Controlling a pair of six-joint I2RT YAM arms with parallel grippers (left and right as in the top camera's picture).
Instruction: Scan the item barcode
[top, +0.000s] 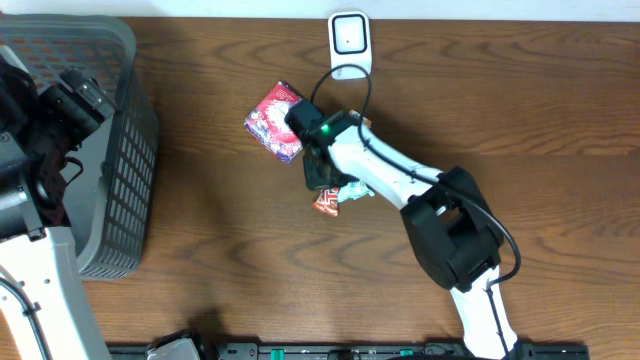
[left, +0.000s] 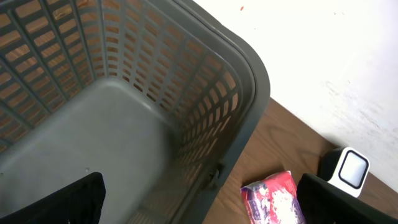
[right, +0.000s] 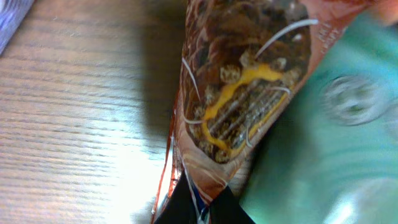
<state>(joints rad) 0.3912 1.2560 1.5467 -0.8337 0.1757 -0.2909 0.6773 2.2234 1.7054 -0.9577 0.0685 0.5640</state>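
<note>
Evidently the pick-up step is in hand: the right end effector is clenched on the lower edge of a brown-and-orange snack packet, which lies mid-worktop against a teal packet, just below a pink packet. No barcode shows from either side. The left end effector hangs released over the grey basket, holding nothing. Next, I judge, the packet needs lifting clear and turning so its code faces the white scanner at the far edge.
</note>
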